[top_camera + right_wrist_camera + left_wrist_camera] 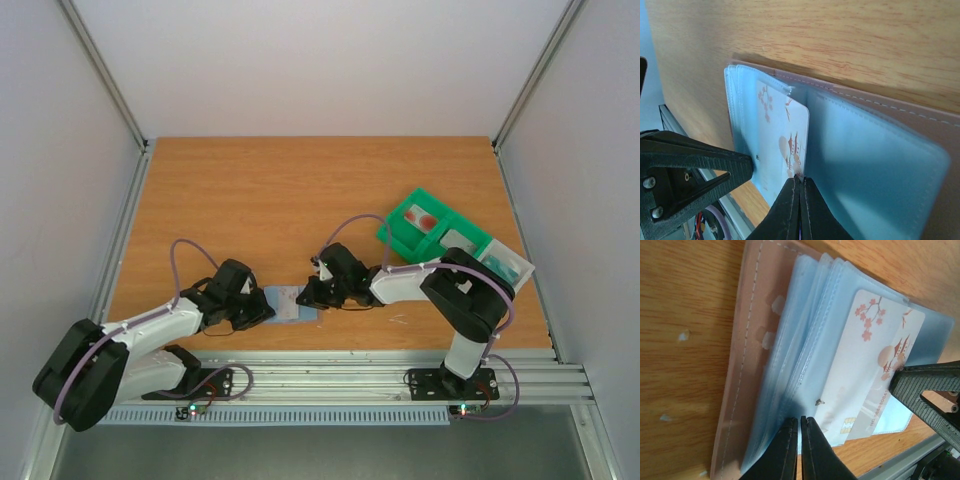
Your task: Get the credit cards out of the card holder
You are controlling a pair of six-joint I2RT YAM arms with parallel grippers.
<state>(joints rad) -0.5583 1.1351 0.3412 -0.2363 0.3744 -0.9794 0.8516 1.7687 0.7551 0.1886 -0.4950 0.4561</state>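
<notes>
- while the card holder point(290, 303) lies open on the bench point(300, 190) between the two arms, the step in hand looks like drawing out one card.
- the left gripper point(798, 421) is pinched almost closed on the edge of the holder's clear sleeves point(805, 340), pinning it down.
- the right gripper point(800, 180) is closed tight on the edge of a pale, blossom-printed credit card point(782, 130), which seems partly out of its pocket.
- next, i judge, it needs a straight pull along the pocket while the left gripper holds firm.
</notes>
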